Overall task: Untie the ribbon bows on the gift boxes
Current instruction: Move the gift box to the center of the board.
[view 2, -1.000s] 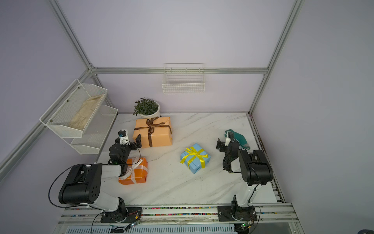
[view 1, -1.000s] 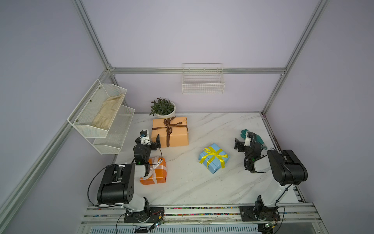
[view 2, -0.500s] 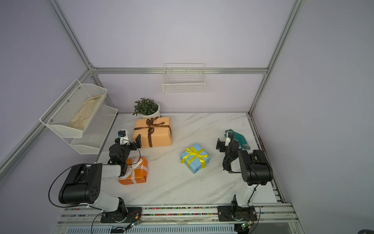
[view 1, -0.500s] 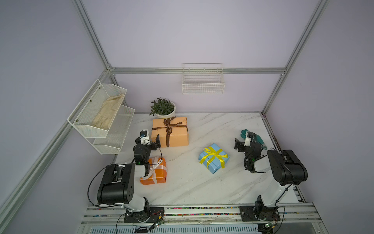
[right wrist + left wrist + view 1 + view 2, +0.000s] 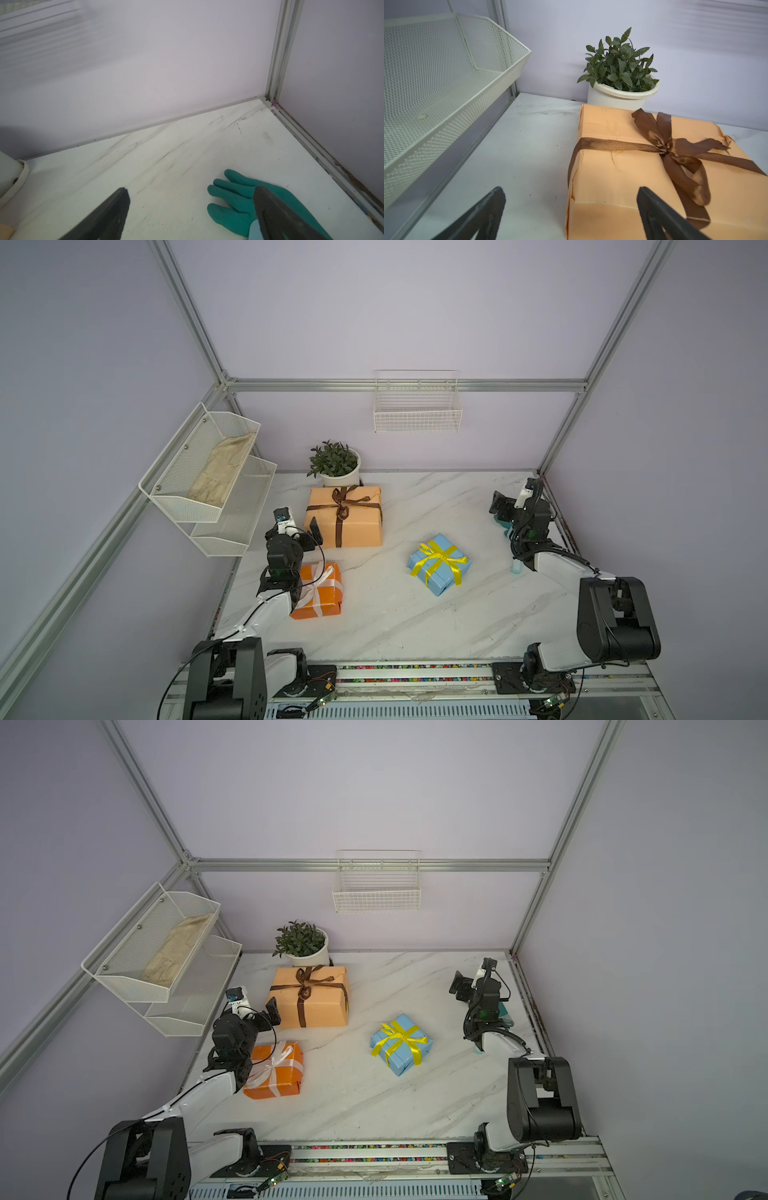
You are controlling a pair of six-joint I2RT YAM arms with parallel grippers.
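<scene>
Three gift boxes lie on the marble table. The large peach box (image 5: 353, 526) (image 5: 320, 1006) (image 5: 623, 176) at the back carries a tied dark brown bow (image 5: 343, 506) (image 5: 668, 149). A white ribbon bow (image 5: 318, 583) sits on the bright orange box (image 5: 328, 601), partly under my left arm. In the middle is the light blue box (image 5: 440, 576) with a yellow bow (image 5: 436, 556). My left gripper (image 5: 305, 531) (image 5: 571, 193) is open at the peach box's near left corner, holding nothing. My right gripper (image 5: 500, 506) (image 5: 191, 192) is open at the far right, away from all boxes.
A white plant pot (image 5: 338, 479) (image 5: 618, 99) stands right behind the peach box. A white two-tier mesh rack (image 5: 208, 481) (image 5: 446, 83) hangs on the left wall. A teal glove (image 5: 232, 197) (image 5: 505, 524) lies under my right gripper. A wire basket (image 5: 417, 420) hangs on the back wall.
My right gripper has moved up and toward the back wall. The left gripper has shifted slightly to the left. The peach box and its bow have shifted slightly to the front left; the other boxes and bows have not moved.
</scene>
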